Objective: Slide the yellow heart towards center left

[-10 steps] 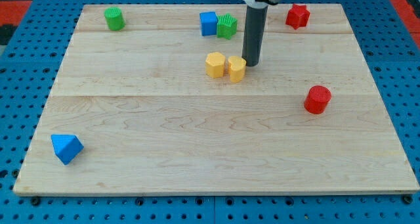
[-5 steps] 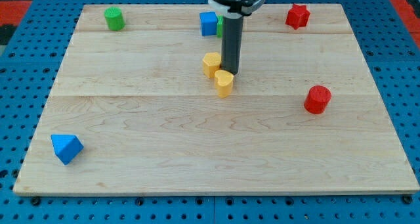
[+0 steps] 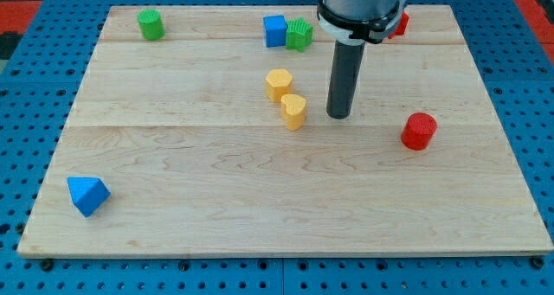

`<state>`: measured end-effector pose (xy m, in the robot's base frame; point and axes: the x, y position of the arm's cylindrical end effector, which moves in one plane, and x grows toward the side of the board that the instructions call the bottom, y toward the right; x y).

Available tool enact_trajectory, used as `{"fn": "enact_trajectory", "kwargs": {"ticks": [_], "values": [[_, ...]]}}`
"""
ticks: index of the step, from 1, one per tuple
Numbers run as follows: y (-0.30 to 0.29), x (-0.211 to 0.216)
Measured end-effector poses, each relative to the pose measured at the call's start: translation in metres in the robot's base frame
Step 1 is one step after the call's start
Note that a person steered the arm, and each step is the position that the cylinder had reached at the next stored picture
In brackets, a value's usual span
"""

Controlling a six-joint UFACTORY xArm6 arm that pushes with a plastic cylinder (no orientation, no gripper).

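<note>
So the wooden board sits on a blue pegboard, and my tip is planted around the middle of it, a bit to the right of centre, not touching any block. No jaws on this rig at all, it's just a straight dark rod, so nothing is being grasped or released. The yellow heart is just to the left of my tip with a clear gap between them, roughly mid-board and slightly on the far side. Right behind it and a touch further left is the yellow hexagon-ish block, very close to the heart, looks like they might be touching at a corner but I can't say for sure. Along the far edge there's a green cylinder at the far left, then a blue cube and a green ribbed block side by side near the middle, and a red block partly hidden behind the arm, shape hard to make out. A red cylinder stands off to the right of my tip, well apart. Down in the near left corner is a blue triangular block, all on its own
</note>
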<state>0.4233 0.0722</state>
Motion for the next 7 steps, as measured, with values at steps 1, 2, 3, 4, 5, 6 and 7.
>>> {"fn": "enact_trajectory", "kwargs": {"ticks": [1, 2, 3, 4, 5, 6, 7], "values": [[-0.052, 0.000], [-0.103, 0.000], [-0.151, 0.000], [-0.203, 0.000], [-0.216, 0.003], [-0.201, 0.043], [-0.205, 0.047]]}}
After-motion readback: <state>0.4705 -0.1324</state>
